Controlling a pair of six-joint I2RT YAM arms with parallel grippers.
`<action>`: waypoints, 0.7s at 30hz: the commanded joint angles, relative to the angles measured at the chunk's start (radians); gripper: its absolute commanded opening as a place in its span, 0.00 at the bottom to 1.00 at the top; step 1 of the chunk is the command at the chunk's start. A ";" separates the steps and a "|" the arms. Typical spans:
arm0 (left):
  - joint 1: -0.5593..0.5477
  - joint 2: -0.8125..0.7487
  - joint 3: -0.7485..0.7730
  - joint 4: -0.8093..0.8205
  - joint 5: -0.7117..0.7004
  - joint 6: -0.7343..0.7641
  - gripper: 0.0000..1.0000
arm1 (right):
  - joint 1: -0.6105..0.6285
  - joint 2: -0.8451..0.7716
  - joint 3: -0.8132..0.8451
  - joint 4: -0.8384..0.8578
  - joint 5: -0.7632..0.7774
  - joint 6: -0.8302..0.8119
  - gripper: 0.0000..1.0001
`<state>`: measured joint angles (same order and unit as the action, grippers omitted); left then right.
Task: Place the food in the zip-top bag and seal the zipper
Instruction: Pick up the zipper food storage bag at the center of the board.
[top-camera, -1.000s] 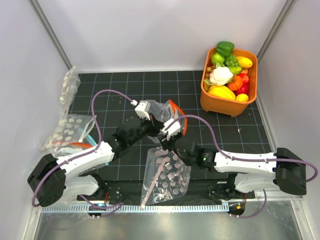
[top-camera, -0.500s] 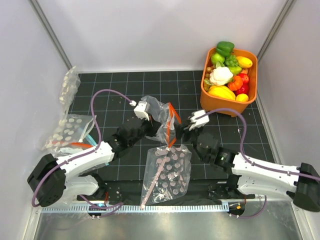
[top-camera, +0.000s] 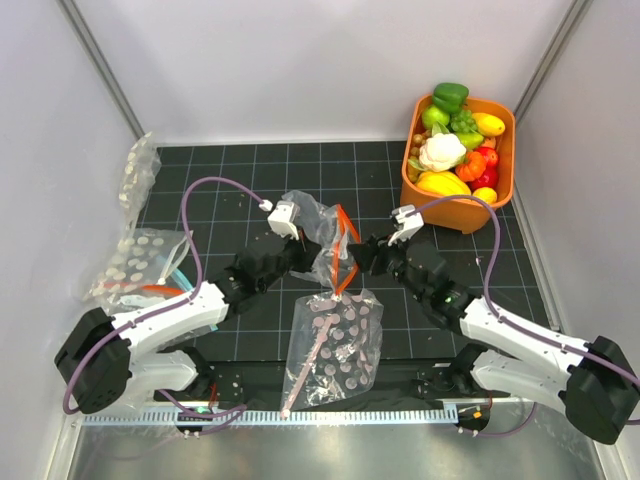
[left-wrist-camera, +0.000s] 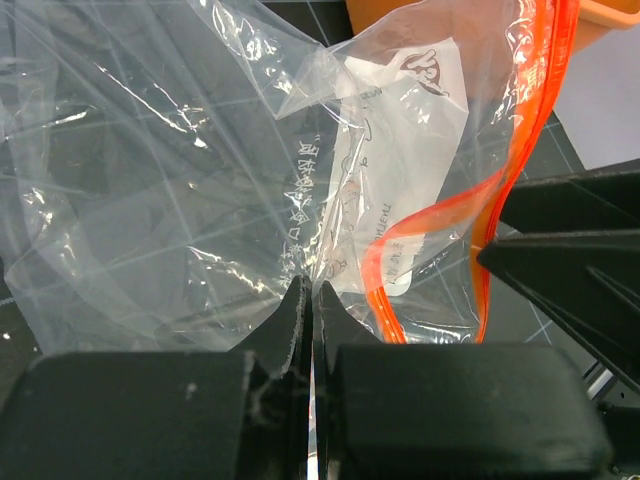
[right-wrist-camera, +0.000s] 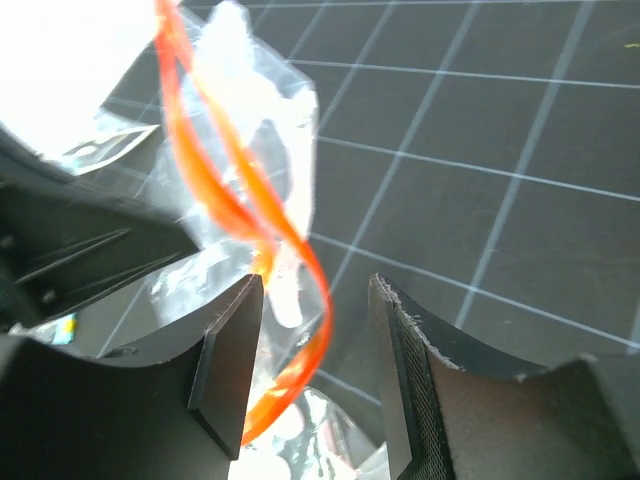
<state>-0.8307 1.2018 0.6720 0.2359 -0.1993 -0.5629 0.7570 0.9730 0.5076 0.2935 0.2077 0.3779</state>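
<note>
The zip-top bag (top-camera: 318, 228) hangs crumpled above the mat's middle, with its orange-red zipper (top-camera: 346, 232) on its right side. My left gripper (top-camera: 303, 257) is shut on the bag's clear film; in the left wrist view (left-wrist-camera: 310, 292) the jaws pinch the film, and the zipper (left-wrist-camera: 437, 217) curls to the right. My right gripper (top-camera: 364, 254) is open just right of the bag. In the right wrist view the zipper (right-wrist-camera: 305, 262) loops between the open fingers (right-wrist-camera: 232, 352). The white cauliflower (top-camera: 441, 152), green bell pepper (top-camera: 450, 95) and orange round piece (top-camera: 471, 165) lie in the orange basket (top-camera: 419, 200).
A pink-dotted clear bag (top-camera: 336, 346) lies flat on the mat near the front. White-dotted bags (top-camera: 140, 258) lie at the left edge, with another bag (top-camera: 136, 168) at the far left corner. The basket holds several other toy fruits. White walls close in on both sides.
My right gripper drew back to the right from the bag, and its arm swung out right. It now sits open at the zipper. My left gripper kept its hold on the bag.
</note>
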 joint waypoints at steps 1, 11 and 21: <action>0.004 -0.007 0.046 0.003 -0.031 0.021 0.00 | -0.001 0.000 -0.023 0.120 -0.112 0.013 0.53; 0.004 -0.068 0.008 0.025 -0.052 0.014 0.00 | -0.001 0.050 -0.018 0.127 -0.117 0.023 0.43; 0.002 -0.074 0.072 -0.073 0.081 0.093 0.33 | -0.001 0.086 0.020 0.064 -0.070 0.026 0.01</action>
<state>-0.8291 1.1397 0.6785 0.1886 -0.1860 -0.5304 0.7570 1.0611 0.4767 0.3485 0.1123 0.4011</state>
